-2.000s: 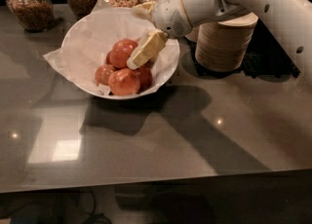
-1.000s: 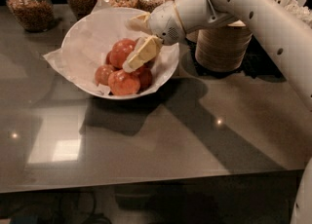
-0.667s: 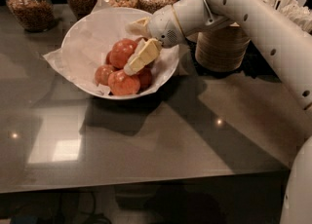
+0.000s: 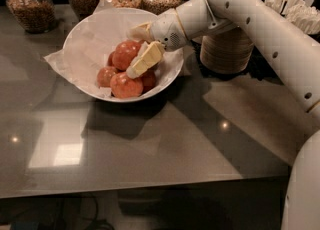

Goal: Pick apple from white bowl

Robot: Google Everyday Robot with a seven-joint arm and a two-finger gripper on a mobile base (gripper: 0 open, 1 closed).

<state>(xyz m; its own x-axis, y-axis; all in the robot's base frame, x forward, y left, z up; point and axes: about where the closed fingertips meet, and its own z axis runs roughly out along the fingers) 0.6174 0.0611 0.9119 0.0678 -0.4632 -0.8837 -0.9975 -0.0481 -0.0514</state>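
Observation:
The white bowl (image 4: 85, 39) with a crumpled paper liner stands on the grey counter at the back left. It holds several red apples: the top one (image 4: 123, 54), one on the left (image 4: 106, 75) and one in front (image 4: 125, 86). My gripper (image 4: 132, 53) reaches into the bowl from the right. Its cream fingers (image 4: 144, 59) are spread, one on each side of the top apple's right half. The jaws stand open and nothing is lifted.
A stack of tan disposable bowls (image 4: 227, 49) stands right of the white bowl, behind my arm. Several glass jars of grains (image 4: 30, 4) line the back edge. Napkins and stirrers (image 4: 295, 4) are at the back right. The counter's front edge (image 4: 150, 186) is near.
The gripper has sunk slightly lower and to the left into the bowl, toward the top apple. The arm's upper link has swung closer to the camera. The apples have not moved.

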